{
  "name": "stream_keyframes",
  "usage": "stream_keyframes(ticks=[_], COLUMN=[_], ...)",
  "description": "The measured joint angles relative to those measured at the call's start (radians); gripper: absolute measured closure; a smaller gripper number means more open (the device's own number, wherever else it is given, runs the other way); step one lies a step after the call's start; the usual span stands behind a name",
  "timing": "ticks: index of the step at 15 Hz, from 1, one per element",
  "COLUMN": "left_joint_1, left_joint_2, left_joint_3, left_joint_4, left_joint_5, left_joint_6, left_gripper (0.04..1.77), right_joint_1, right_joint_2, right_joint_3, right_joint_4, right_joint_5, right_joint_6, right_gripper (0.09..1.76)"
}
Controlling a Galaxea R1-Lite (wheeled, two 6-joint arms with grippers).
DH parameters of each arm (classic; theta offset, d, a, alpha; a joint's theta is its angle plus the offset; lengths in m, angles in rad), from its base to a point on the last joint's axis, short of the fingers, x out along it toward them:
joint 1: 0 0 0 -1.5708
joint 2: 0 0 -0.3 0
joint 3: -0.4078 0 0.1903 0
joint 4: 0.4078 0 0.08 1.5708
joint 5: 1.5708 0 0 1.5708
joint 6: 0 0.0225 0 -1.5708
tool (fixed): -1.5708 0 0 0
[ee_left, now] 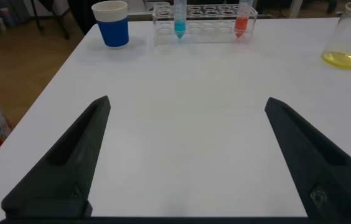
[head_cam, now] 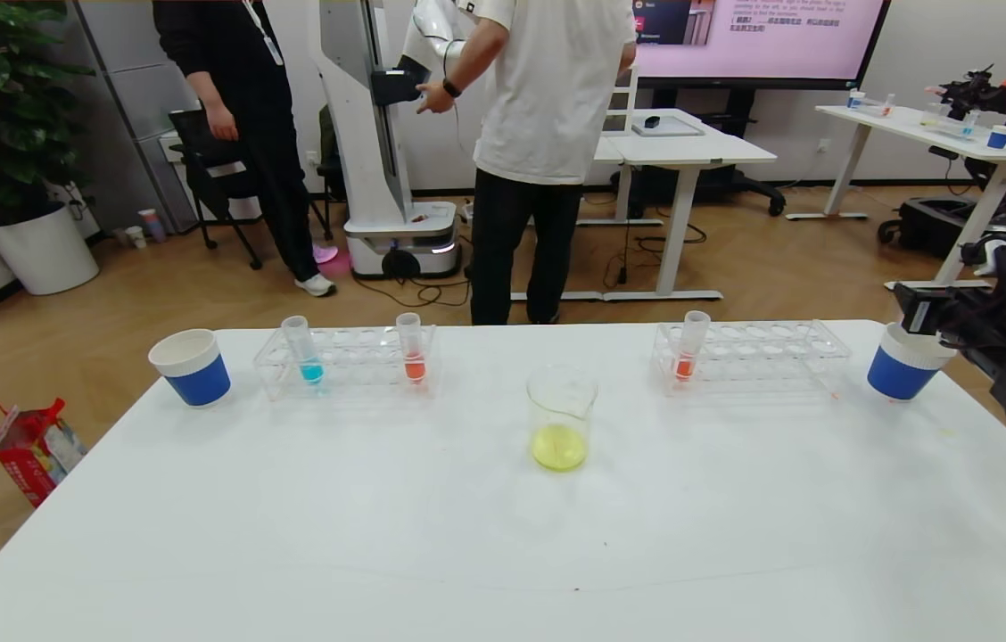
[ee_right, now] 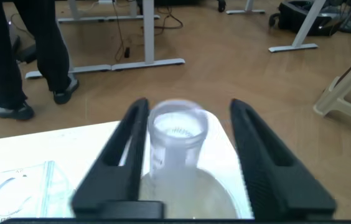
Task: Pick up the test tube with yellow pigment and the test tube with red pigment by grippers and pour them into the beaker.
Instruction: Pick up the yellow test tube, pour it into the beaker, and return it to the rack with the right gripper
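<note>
The beaker (head_cam: 562,419) stands mid-table with yellow liquid in its bottom; it also shows in the left wrist view (ee_left: 345,37). One orange-red tube (head_cam: 412,348) stands in the left rack (head_cam: 344,361), another orange-red tube (head_cam: 691,346) in the right rack (head_cam: 753,355). My right gripper (head_cam: 918,314) hangs over the right blue cup (head_cam: 902,367). In the right wrist view it (ee_right: 188,102) is open around an empty-looking clear tube (ee_right: 177,127) that leans on one finger, with a gap to the other. My left gripper (ee_left: 187,101) is open and empty over bare table.
A cyan tube (head_cam: 304,349) stands in the left rack. A second blue cup (head_cam: 191,366) sits at the far left. Two people and a white robot base stand beyond the table's far edge. A red bag (head_cam: 30,446) lies on the floor at the left.
</note>
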Motion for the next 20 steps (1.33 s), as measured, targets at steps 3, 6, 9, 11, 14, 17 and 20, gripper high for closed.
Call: stream_keyframes(ticks=[3, 6, 9, 11, 14, 17, 20], left_joint_1=[0.000, 0.000, 0.000, 0.000, 0.000, 0.000, 0.000], left_joint_2=[0.000, 0.000, 0.000, 0.000, 0.000, 0.000, 0.000], left_joint_3=[0.000, 0.000, 0.000, 0.000, 0.000, 0.000, 0.000], left_joint_4=[0.000, 0.000, 0.000, 0.000, 0.000, 0.000, 0.000], left_joint_5=[0.000, 0.000, 0.000, 0.000, 0.000, 0.000, 0.000], left_joint_6=[0.000, 0.000, 0.000, 0.000, 0.000, 0.000, 0.000], left_gripper=[0.08, 0.08, 0.08, 0.08, 0.08, 0.08, 0.08], right_joint_1=[0.006, 0.022, 0.056, 0.099, 0.204, 0.317, 0.354], right_joint_2=[0.002, 0.001, -0.011, -0.036, -0.100, -0.176, -0.219], right_joint_3=[0.013, 0.015, 0.007, 0.007, 0.013, 0.039, 0.066], right_joint_4=[-0.036, -0.037, -0.037, -0.031, -0.024, -0.021, -0.028], right_joint_5=[0.003, 0.003, 0.001, 0.000, -0.004, -0.008, -0.011], right_joint_6=[-0.001, -0.002, 0.001, 0.003, 0.004, 0.008, 0.008], right_gripper=[0.11, 0.11, 0.11, 0.11, 0.11, 0.11, 0.11])
